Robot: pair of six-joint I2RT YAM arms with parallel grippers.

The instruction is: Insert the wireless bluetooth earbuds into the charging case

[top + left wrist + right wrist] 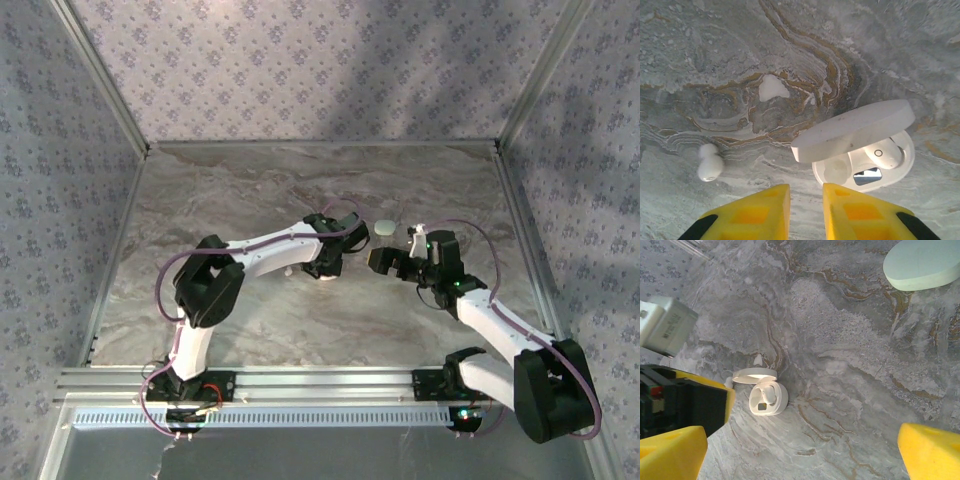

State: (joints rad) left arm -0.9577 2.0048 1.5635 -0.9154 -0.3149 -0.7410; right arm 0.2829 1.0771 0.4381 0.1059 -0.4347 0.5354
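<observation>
Left wrist view: a loose earbud (710, 162) lies on the marble table (715, 60), left of your left gripper (806, 210), whose jaws are narrowly parted and grasp nothing. To its right sits the charging case (855, 131), lid up, with a seated earbud (883, 152) inside. Your right gripper (800, 455) gapes wide, empty.

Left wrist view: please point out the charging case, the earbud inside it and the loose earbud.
charging case (855, 128): left wrist view, middle of its raised lid.
seated earbud (883, 153): left wrist view, its white body.
loose earbud (710, 165): left wrist view, its rounded body.
</observation>
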